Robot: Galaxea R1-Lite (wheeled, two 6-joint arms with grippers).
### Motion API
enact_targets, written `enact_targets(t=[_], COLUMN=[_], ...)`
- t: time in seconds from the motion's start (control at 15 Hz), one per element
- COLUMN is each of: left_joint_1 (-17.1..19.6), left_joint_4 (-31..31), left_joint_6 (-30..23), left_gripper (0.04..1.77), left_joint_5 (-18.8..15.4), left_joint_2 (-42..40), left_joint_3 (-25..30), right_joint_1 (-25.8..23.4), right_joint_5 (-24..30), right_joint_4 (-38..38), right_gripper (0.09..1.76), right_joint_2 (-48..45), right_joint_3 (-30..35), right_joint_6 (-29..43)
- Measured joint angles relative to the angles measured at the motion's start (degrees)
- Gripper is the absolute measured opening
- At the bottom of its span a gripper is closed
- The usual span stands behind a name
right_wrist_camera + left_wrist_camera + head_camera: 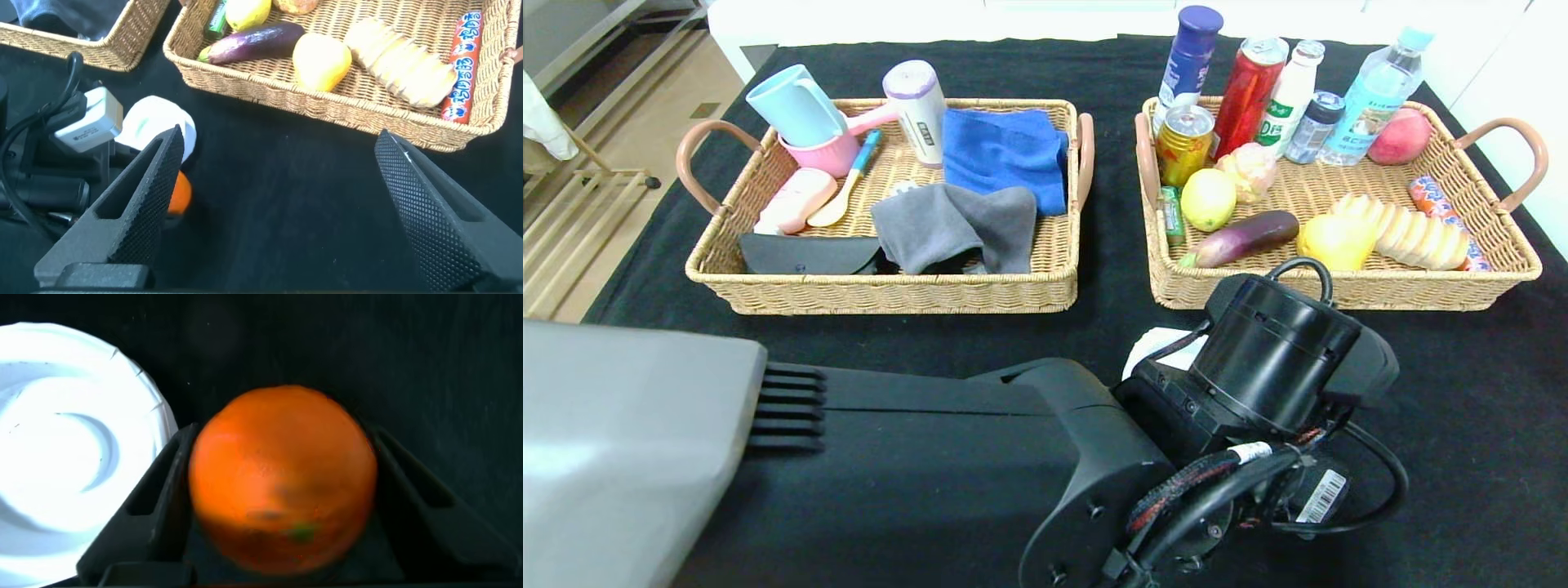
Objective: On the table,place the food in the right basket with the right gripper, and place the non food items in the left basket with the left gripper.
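A round orange (282, 478) lies between the fingers of my left gripper (283, 431), low over the black table (1462, 408). The fingers flank it closely and it looks loose, so this gripper is open. A white roll (65, 457) stands right beside them. In the head view my left wrist (1274, 359) hides the orange, and only the edge of the roll (1156, 343) shows. My right gripper (279, 139) hangs wide open and empty near the right basket (343, 110), with the orange (178, 194) beyond one finger. The pear (1335, 241) and bread loaf (1417, 233) lie in the right basket (1339, 294). The grey towel (956, 224) lies in the left basket (890, 294).
Bottles, cans, a lemon (1207, 198) and an eggplant (1245, 237) crowd the right basket. The left basket holds a blue cloth (1005, 151), cups and a hair dryer. My left arm stretches across the front of the table. Bare black cloth lies before the right basket.
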Motion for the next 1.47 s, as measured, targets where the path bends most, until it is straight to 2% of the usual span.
enact_targets(t=[0.6, 1.07, 1.47], left_joint_1=[-0.41, -1.79, 0.06], left_joint_4=[0.45, 0.67, 0.65], left_joint_6=[-0.11, -0.33, -0.22], left_gripper=[1.61, 1.67, 1.69], left_joint_5=[0.17, 0.33, 1.05], left_joint_2=[-0.61, -8.11, -13.73], left_joint_3=[0.71, 8.00, 13.14], right_joint_1=[-0.06, -0.20, 0.07], right_joint_5=[0.07, 0.07, 0.07], right_joint_4=[-0.22, -0.06, -0.02], right_gripper=[1.71, 1.71, 1.71], right_joint_2=[-0.04, 0.22, 0.94], right_joint_3=[-0.24, -0.20, 0.39], right_joint_6=[0.09, 0.09, -0.09])
